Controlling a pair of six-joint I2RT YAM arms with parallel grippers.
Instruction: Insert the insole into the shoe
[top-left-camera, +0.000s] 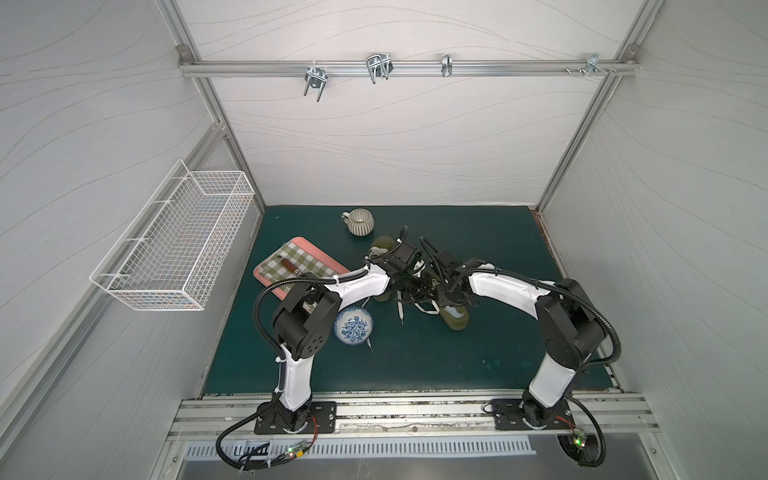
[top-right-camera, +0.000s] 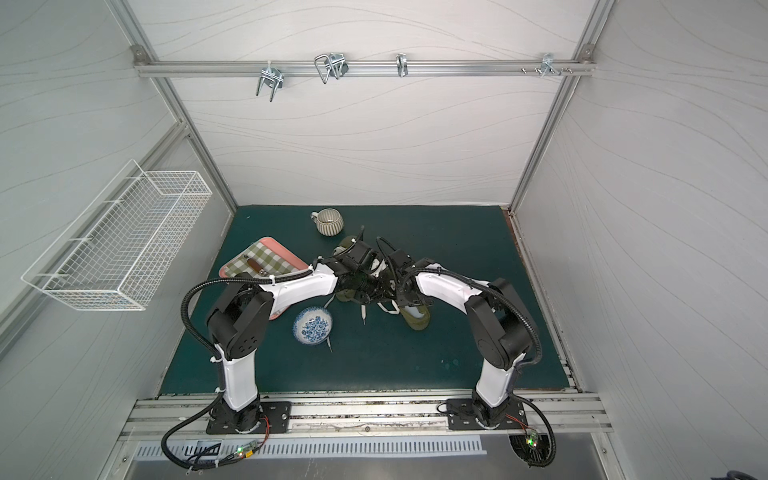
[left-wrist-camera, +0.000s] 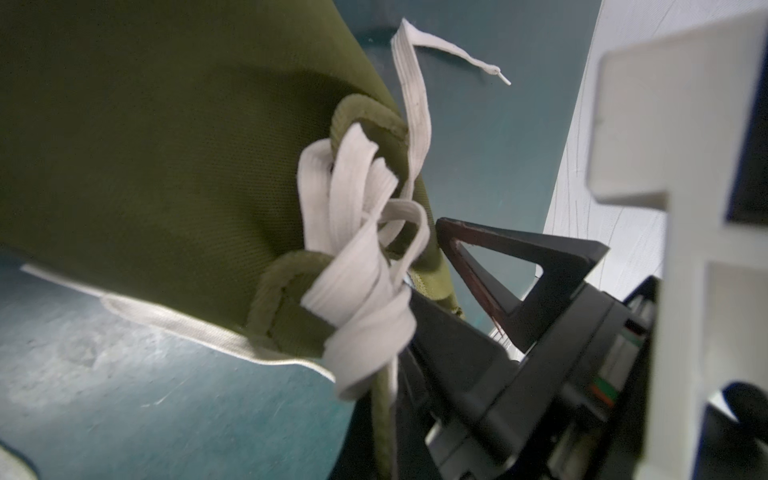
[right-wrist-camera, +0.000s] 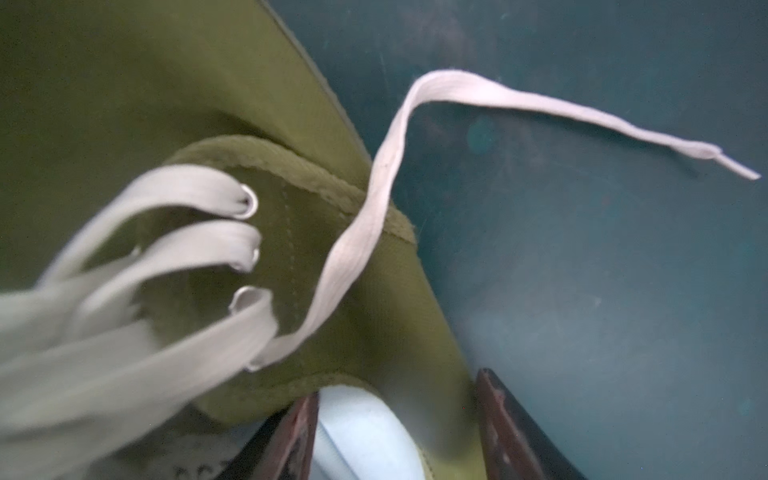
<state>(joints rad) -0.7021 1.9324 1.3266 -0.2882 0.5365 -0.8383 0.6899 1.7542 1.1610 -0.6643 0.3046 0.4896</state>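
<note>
Two at the shoe (left-wrist-camera: 145, 145): left pincer (left-wrist-camera: 432, 266) clenched on it, right pincer (right-wrist-camera: 397, 390) released

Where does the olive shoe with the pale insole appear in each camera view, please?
Top view: olive shoe just right of mat centre, at the right arm's tip.
Top view: olive shoe in the same place.
Left wrist: olive shoe fills most of the picture; likely the same one, insole unseen.
Right wrist: olive shoe, with the pale insole inside the open right gripper.
Shared landmark: dark green mat.
</note>
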